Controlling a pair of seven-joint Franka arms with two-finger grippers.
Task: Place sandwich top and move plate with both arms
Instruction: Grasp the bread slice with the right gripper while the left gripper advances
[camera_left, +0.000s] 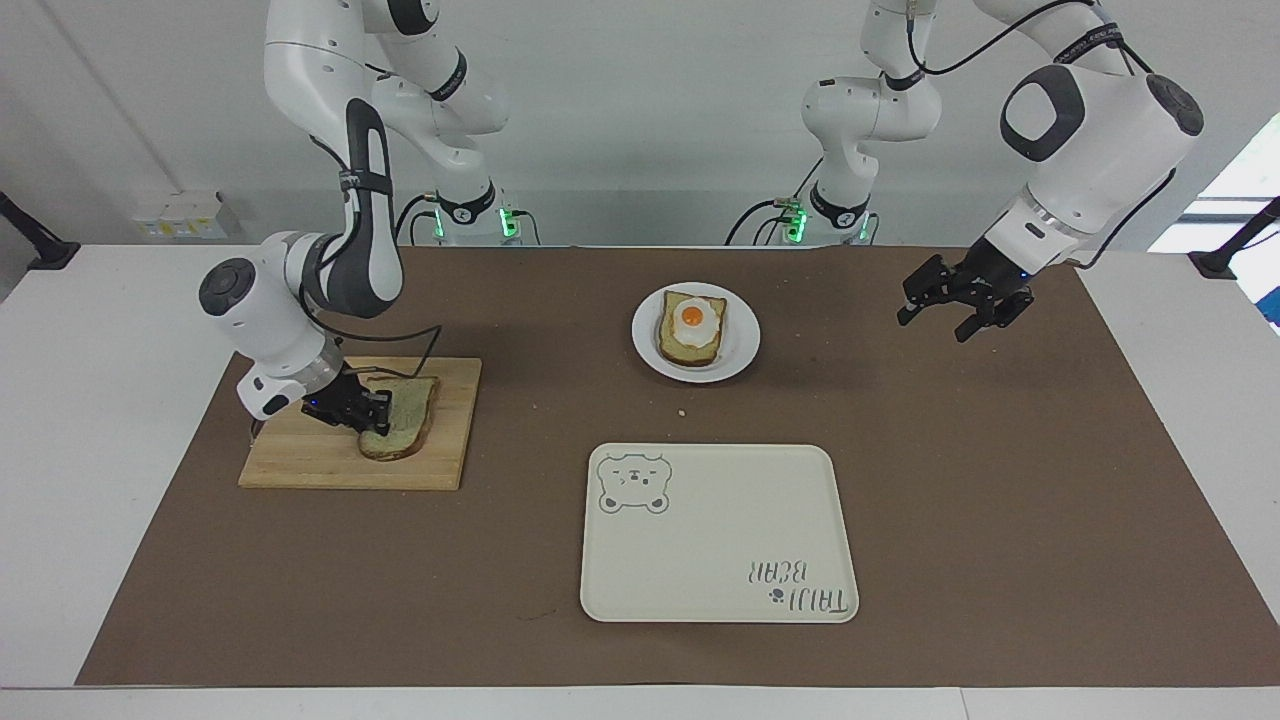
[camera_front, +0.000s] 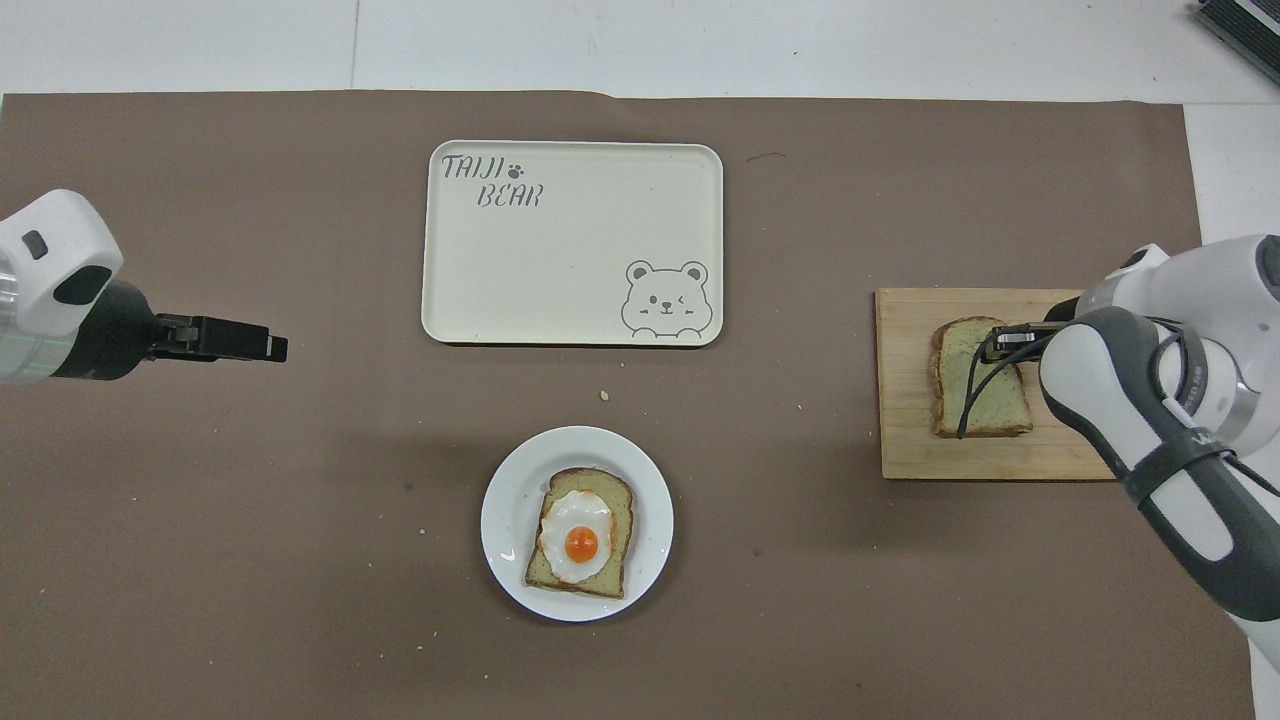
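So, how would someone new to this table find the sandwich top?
Find the wooden board at the right arm's end of the table. The sandwich top lies on it: plain speckled bread, with no egg, unlike the slice on the plate.

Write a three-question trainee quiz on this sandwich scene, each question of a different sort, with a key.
1. True or false: the sandwich top lies on the wooden cutting board.
2. Multiple choice: what sits on the plate? A) nothing B) a bread slice with a fried egg C) a cup
3. Fill in: the left gripper hangs in the air over the brown ____.

Key:
1. True; the right gripper is down at that slice.
2. B
3. mat; this arm waits, and the bear tray holds nothing.
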